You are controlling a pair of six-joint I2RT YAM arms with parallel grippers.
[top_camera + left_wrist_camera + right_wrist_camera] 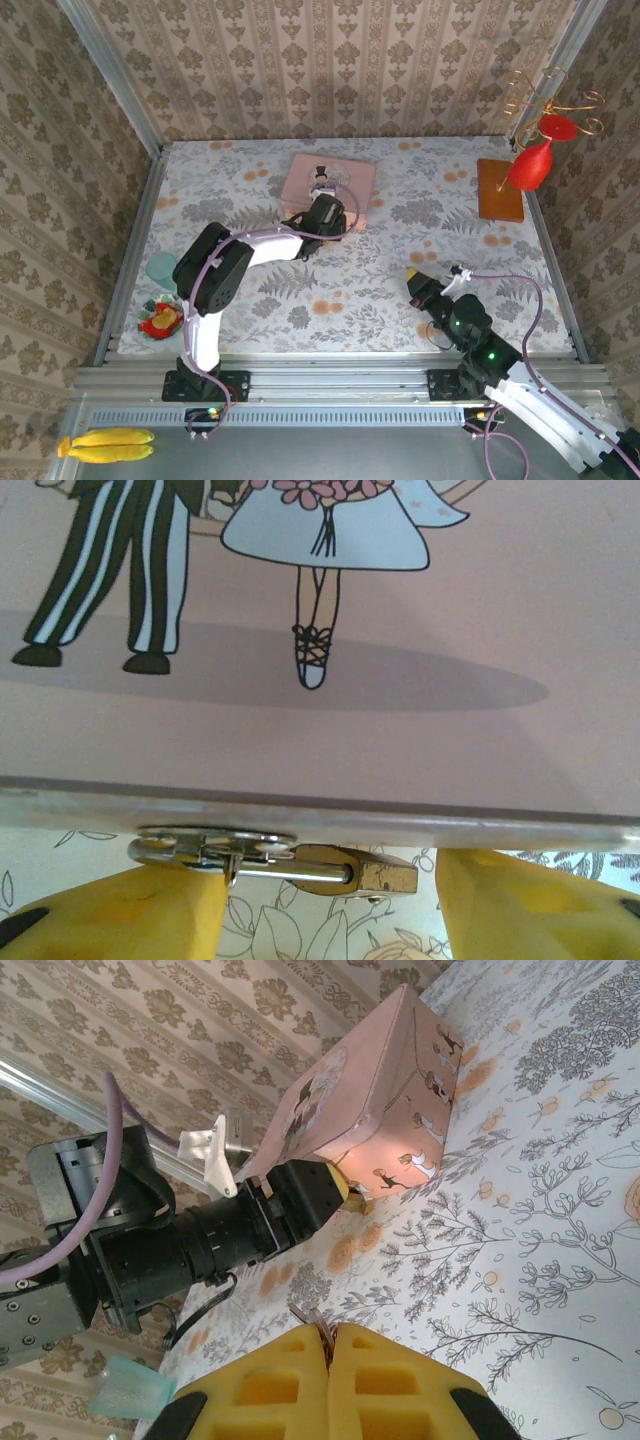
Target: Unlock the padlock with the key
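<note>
The padlock [375,872] lay crosswise between the left gripper [330,908]'s parted fingers; the right gripper [328,1334], clamped on the key [313,1318], sat well away.

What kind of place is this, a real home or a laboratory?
Probably a laboratory test cell dressed as a home: wallpaper panels in a metal frame, a floral cloth as work surface, and the left arm and right arm bolted to an aluminium rail.
</note>
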